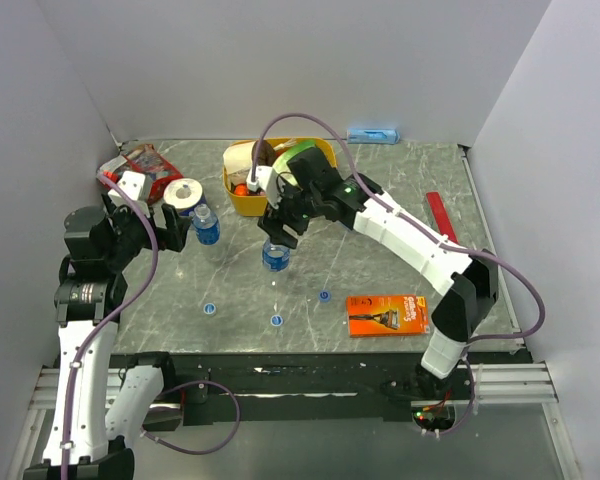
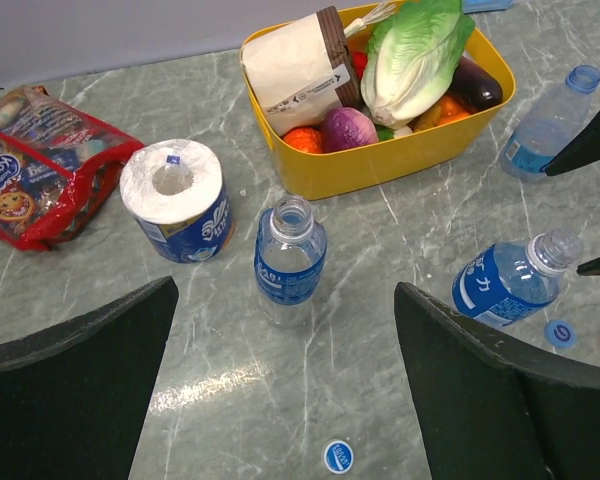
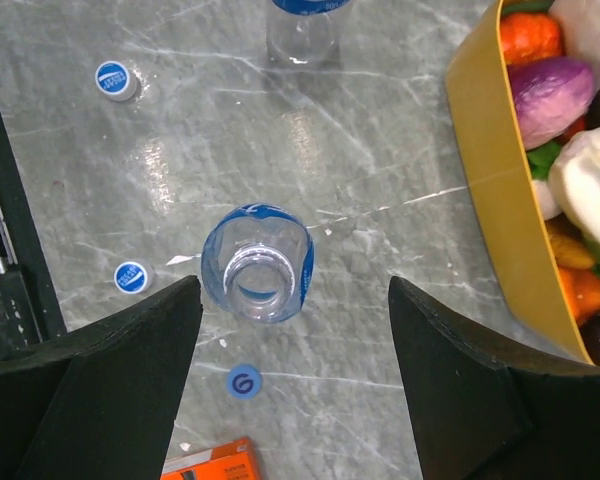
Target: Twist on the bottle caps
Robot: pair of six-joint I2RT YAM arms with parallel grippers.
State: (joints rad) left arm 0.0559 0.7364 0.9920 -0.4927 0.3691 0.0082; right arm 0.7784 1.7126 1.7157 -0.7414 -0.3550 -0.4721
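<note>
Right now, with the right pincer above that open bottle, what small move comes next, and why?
Probably lower the right pincer and close on the small clear plastic blue-labelled bottle: it stands upright, uncapped, between the open jaws, ungripped. A tiny round blue plastic cap lies nearby.

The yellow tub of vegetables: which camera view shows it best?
The left wrist view: the yellow tub is seen almost whole, with its contents. In the top external view it is small and the right arm hides part of it. The right wrist view shows only one side at the picture's edge.
</note>
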